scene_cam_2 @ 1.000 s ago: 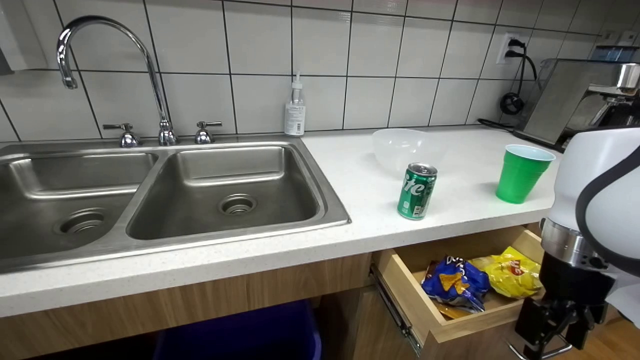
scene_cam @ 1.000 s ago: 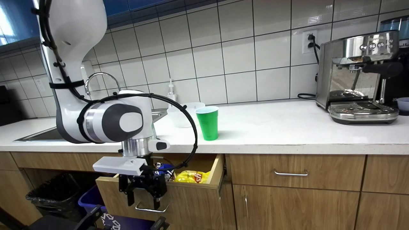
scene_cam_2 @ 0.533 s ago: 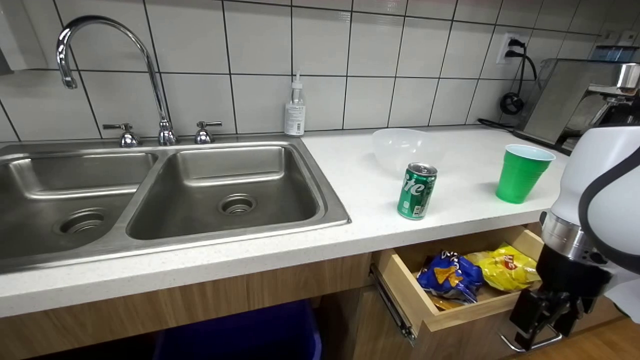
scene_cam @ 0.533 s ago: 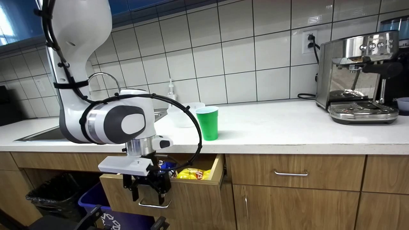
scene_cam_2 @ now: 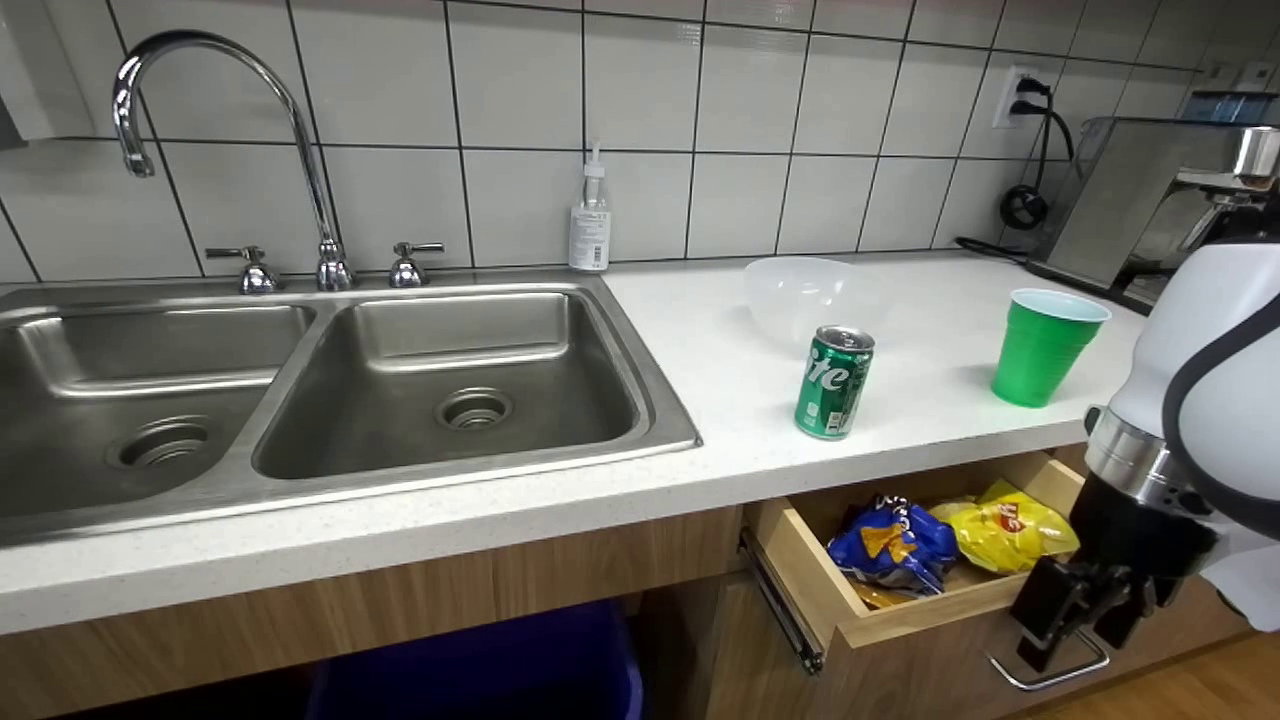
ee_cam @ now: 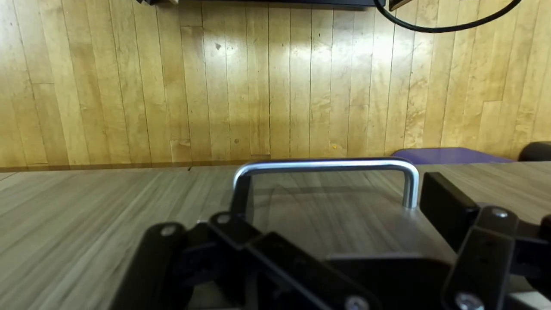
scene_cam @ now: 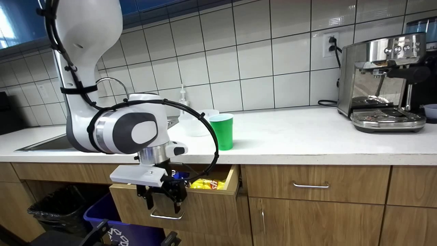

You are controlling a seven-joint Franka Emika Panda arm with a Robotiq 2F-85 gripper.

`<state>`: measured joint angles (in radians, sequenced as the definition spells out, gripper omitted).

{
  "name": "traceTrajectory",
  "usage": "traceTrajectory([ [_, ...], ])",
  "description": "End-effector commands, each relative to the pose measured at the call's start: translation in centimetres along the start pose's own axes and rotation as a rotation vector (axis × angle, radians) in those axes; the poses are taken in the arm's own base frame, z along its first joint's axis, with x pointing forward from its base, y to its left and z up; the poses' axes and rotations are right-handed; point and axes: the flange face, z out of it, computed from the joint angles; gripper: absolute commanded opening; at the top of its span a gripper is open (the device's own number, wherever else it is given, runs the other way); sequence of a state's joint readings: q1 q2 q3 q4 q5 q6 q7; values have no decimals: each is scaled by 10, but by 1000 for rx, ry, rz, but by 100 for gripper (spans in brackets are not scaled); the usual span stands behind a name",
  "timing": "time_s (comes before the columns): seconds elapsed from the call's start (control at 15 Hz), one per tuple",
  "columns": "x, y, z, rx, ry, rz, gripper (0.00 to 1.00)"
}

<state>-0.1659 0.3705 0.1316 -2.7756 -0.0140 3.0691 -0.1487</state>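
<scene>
My gripper (scene_cam: 164, 206) hangs pointing down at the front of a pulled-out wooden drawer (scene_cam: 208, 212), its jaws wide apart with nothing gripped. In the wrist view the drawer's silver handle (ee_cam: 325, 164) spans most of the gap between the fingers. One finger (ee_cam: 242, 196) overlaps the handle's left end; the other stands just past its right end. Whether the fingers press on the drawer front is hard to see. Inside the drawer lie a blue chip bag (scene_cam_2: 893, 545) and a yellow chip bag (scene_cam_2: 1010, 530), partly hidden by the arm in an exterior view.
On the white counter stand a green cup (scene_cam: 222, 133), a green can (scene_cam_2: 835, 385) and a clear bowl (scene_cam_2: 800, 300). A double sink (scene_cam_2: 650, 400) lies to one side, a coffee machine (scene_cam: 379, 82) to the other. Below are a blue bin (scene_cam: 136, 232) and a black-lined bin (scene_cam: 54, 208).
The drawer has slid partway inward, toward the cabinet, carrying both bags. My gripper has moved along with it, jaws still wide. Things on the counter have stayed put.
</scene>
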Motion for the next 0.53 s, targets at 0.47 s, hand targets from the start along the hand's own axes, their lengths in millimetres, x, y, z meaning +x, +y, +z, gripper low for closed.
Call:
traceTrajectory([
  [0.47, 6, 8, -8, -2, 58, 0, 100],
])
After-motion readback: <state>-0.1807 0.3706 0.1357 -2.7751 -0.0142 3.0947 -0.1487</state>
